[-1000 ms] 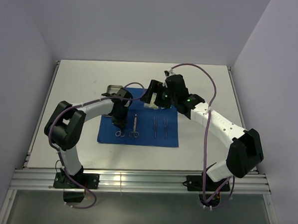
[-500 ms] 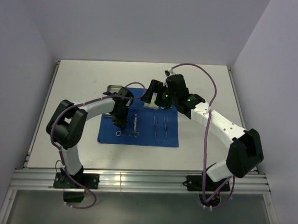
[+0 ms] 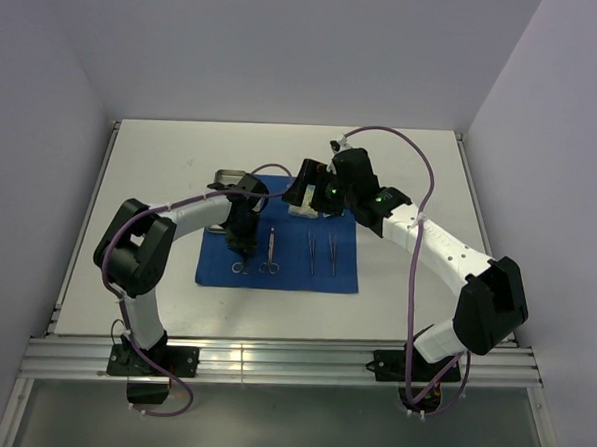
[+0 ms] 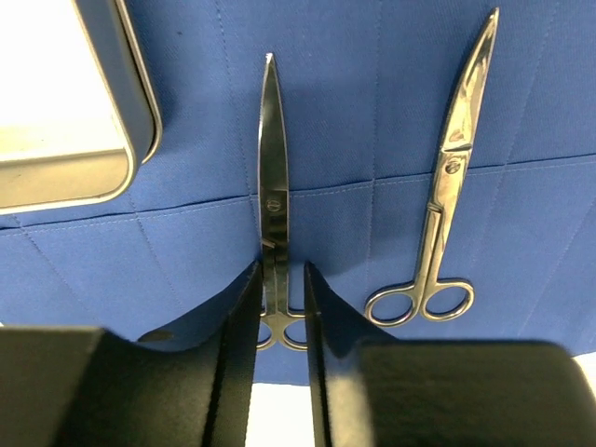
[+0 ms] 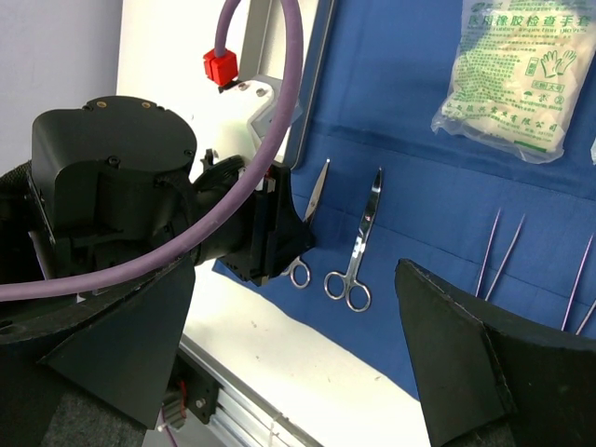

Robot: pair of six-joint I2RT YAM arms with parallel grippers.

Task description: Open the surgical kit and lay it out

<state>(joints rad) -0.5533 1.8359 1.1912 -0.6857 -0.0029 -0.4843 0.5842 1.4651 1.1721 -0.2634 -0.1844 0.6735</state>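
Observation:
The royal-blue cloth point(image 3: 286, 273) lies spread flat on the table. Two ring-handled scissors point(image 4: 273, 186) point(image 4: 447, 214) lie side by side on it, tips pointing away. My left gripper point(image 4: 278, 272) hovers low over the left scissors, its fingers point(image 4: 240, 317) straddling the shank with a narrow gap on each side. Two tweezers point(image 3: 311, 252) point(image 3: 332, 253) lie to the right. My right gripper point(image 5: 298, 372) is wide open and empty, held above the cloth's far edge point(image 3: 305, 199). A whitish packet with green print point(image 5: 517, 74) lies there. The steel tray point(image 4: 140, 112) sits at the cloth's far-left corner.
The white tabletop point(image 3: 421, 180) surrounds the cloth. Grey walls close in the left, back and right sides. An aluminium rail point(image 3: 271, 362) runs along the near edge. A purple cable point(image 5: 270, 140) loops over the left arm, close to the right wrist camera.
My left gripper has drifted slightly to the right over the left scissors. The scissors, tweezers and right arm have not moved.

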